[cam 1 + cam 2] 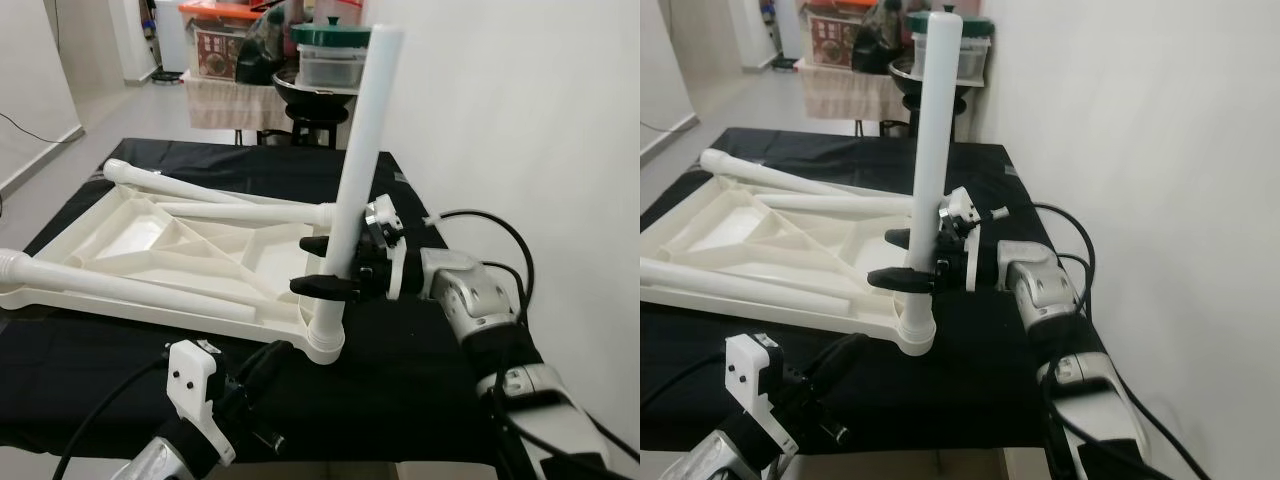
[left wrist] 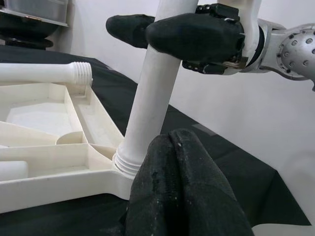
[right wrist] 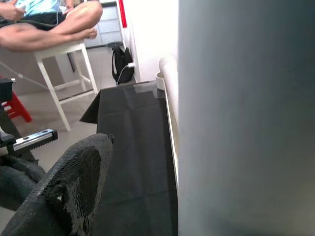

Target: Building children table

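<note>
I have the white plastic table top (image 1: 150,250) lying upside down on the black cloth-covered work surface (image 1: 420,370), ribbed underside up, and everything else I place from that top. At its near right corner socket (image 1: 326,345) a long white plastic tube leg (image 1: 358,160) stands nearly upright, leaning slightly away from the top's centre. My right gripper (image 1: 322,266) comes in from the side away from the top and has its two black fingers open around that leg a little above the socket, one finger on each side. Two more white legs (image 1: 200,190) lie loose across the underside, and another threaded one (image 1: 60,275) rests along the near edge.

My left gripper (image 2: 177,187) hovers low, just in front of that same corner; its fingers look pressed together with nothing between them.

I judge the step in hand to be seating this leg: in the left wrist view the thread ridges (image 2: 125,164) at the leg's base show just above the socket rim, so it does not look fully screwed home. Next I would need to turn the leg about its own axis while keeping it square to the top, and the left gripper could press on the corner to stop the top from spinning.
</note>
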Robot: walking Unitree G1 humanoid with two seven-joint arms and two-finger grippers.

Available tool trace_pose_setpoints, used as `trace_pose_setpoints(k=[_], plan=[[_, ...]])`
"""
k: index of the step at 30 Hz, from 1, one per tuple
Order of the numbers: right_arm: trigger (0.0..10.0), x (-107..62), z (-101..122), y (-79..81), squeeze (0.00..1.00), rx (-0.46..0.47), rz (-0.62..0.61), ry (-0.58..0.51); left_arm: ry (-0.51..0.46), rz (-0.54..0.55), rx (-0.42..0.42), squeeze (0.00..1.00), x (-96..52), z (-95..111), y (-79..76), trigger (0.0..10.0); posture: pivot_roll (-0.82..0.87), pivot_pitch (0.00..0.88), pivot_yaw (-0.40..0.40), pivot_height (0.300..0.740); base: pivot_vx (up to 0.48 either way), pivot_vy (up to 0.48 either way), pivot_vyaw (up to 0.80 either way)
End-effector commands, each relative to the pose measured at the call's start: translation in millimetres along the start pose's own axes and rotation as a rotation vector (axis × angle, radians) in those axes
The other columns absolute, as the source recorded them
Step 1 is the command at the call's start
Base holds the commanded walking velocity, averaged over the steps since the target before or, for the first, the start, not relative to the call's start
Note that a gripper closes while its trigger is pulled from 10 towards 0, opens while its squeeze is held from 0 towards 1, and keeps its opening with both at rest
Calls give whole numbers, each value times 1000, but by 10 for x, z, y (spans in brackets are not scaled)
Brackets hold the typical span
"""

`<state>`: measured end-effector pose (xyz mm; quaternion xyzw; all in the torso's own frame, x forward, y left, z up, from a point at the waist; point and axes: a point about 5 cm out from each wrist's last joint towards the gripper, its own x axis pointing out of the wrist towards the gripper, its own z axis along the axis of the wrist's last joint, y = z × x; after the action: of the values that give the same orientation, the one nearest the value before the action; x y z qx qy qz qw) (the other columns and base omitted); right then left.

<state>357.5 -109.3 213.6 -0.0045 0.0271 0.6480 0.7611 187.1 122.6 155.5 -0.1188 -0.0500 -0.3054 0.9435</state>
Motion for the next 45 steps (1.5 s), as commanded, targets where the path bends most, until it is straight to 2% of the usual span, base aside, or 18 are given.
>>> trace_pose_setpoints(k=[1,2,7,10,11,17,18,20,27,28,31,32,35,36,37,40,41,45], plan=[[1490,5,-15,-27,0,1,21,9,4,3,-6,0,12,-25,-3,0,53,0,-119,740,0,0,0],[0,-12,-29,-32,0,7,26,5,3,3,-6,0,13,-25,-4,0,50,0,-117,740,0,0,0],[0,-122,-78,-56,0,-2,-24,-5,0,5,-7,0,17,-22,-10,2196,41,0,-116,740,0,0,0],[0,-147,-87,-61,0,-8,-43,-5,0,5,-8,0,18,-20,-11,2196,41,0,-116,740,0,0,0],[0,-187,-97,-59,0,-15,-86,-16,-2,4,-9,0,18,-15,-14,10000,29,0,-114,740,0,0,0],[0,-241,-342,23,0,-8,-413,21,-8,0,-14,0,3,15,-24,10000,13,0,-116,740,0,0,0],[0,-186,-492,88,0,54,-829,-5,-10,-1,-16,0,-12,32,-16,10000,-11,0,-98,740,0,0,0],[0,-91,-631,311,0,90,-985,2,-10,-2,-18,0,-19,47,-1,10000,-19,9,-83,740,0,0,0],[0,5,-672,461,0,77,-1044,18,-4,-17,-33,0,-17,53,20,10000,-11,0,-91,740,0,0,0],[4314,15,-664,436,0,77,-1038,27,-5,-13,-32,0,-18,50,20,10000,-9,0,-93,740,0,0,0],[4314,26,-659,429,0,73,-1034,34,-6,-10,-30,0,-20,48,19,10000,-9,0,-93,740,0,0,0],[10000,93,-621,423,1000,100,-927,1,-8,-5,-26,0,-17,44,18,10000,-2,0,-98,740,0,0,0],[10000,136,-582,446,1000,123,-862,-23,-10,-1,-24,0,-14,42,17,10000,-1,0,-99,740,0,0,0],[10000,212,-438,474,1000,116,-634,-89,-11,-1,-29,0,-13,30,17,10000,6,0,-102,740,0,0,0],[10000,212,-438,474,1000,116,-634,-89,-11,-1,-29,0,-13,30,17,10000,6,0,-102,740,0,0,0],[10000,156,-258,464,812,-16,-422,-108,-10,-7,-40,0,-7,19,19,10000,11,0,-99,740,0,0,0],[10000,111,-206,451,0,-38,-326,-99,-8,-9,-44,0,-3,12,21,10000,9,0,-100,740,0,0,0],[10000,75,-185,436,0,-52,-257,-80,-7,-11,-47,0,1,7,24,10000,13,0,-100,740,0,0,0]])
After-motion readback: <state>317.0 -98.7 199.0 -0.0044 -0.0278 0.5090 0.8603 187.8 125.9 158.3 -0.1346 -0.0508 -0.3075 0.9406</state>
